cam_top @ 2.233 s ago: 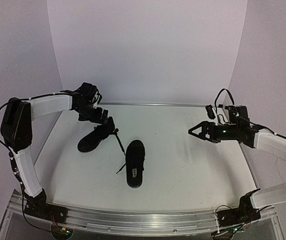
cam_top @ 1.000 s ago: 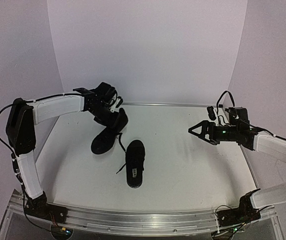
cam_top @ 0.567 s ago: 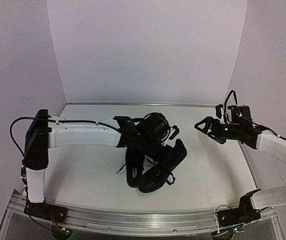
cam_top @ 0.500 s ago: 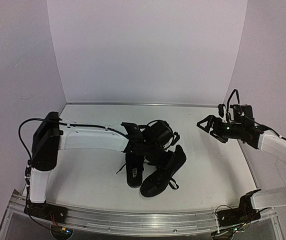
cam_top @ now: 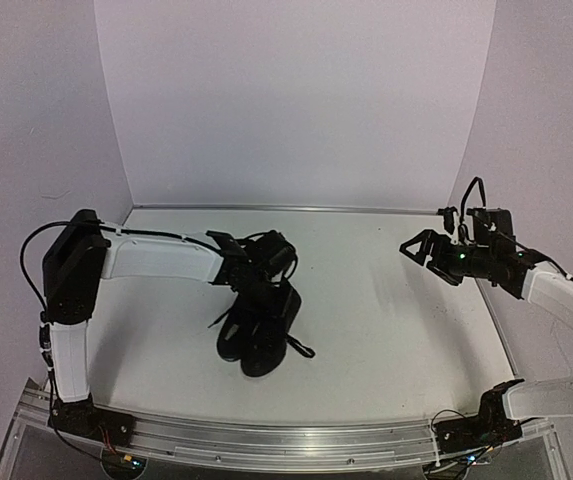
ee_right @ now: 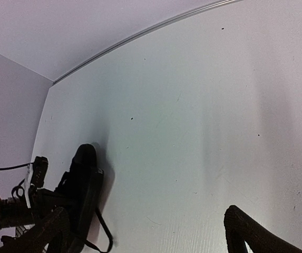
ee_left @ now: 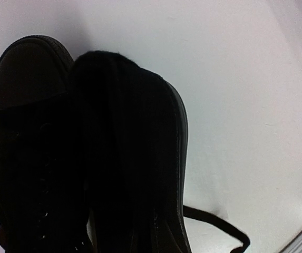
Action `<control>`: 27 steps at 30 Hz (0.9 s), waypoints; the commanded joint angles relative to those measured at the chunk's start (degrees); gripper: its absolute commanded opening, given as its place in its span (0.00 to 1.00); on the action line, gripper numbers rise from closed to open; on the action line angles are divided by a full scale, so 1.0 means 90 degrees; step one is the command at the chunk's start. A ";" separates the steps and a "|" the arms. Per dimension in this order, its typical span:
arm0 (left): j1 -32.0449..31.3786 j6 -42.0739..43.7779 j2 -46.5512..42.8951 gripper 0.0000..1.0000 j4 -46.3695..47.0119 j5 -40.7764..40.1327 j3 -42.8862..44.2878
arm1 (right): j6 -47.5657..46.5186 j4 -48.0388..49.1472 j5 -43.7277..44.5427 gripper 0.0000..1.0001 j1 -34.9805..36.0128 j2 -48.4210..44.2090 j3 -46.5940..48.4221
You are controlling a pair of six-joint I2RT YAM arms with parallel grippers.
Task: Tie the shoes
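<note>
Seemingly, left gripper (cam_top: 270,278) is pressed together, pinching heel rim of shoe (cam_top: 274,335) right beneath it; fingers out of wrist view, so grip judged from overhead. Other shoe (cam_top: 232,338) touching alongside, toes of both pointing opposite ways. Loose lace (ee_left: 214,229) trails out beyond shoe. Right gripper (cam_top: 416,247) spread wide, nothing in it, hovering well apart over table (cam_top: 396,330). Step: lining pair up; tying not begun. Next: release, then each gripper needs lace end.
</note>
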 commanded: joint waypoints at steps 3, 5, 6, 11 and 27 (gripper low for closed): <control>0.1382 0.0854 -0.0816 0.00 -0.1172 -0.1244 -0.0163 | -0.0198 0.0010 -0.0059 0.98 -0.0020 0.0225 0.0114; 0.1852 0.1077 -0.0813 0.00 -0.1213 -0.1322 -0.0164 | -0.0215 0.0019 -0.0067 0.98 -0.0020 0.0265 0.0150; 0.2091 0.1184 -0.0792 0.00 -0.1212 -0.1289 -0.0143 | -0.0225 0.0021 -0.0073 0.98 -0.0020 0.0272 0.0166; 0.2744 0.1785 -0.0363 0.00 -0.1285 -0.1111 0.0504 | -0.0264 0.0013 -0.0135 0.98 -0.0020 0.0238 0.0174; 0.0089 0.6167 0.0166 0.16 -0.1422 0.1474 0.1553 | -0.0447 0.0121 -0.0800 0.98 -0.0031 -0.0138 0.0159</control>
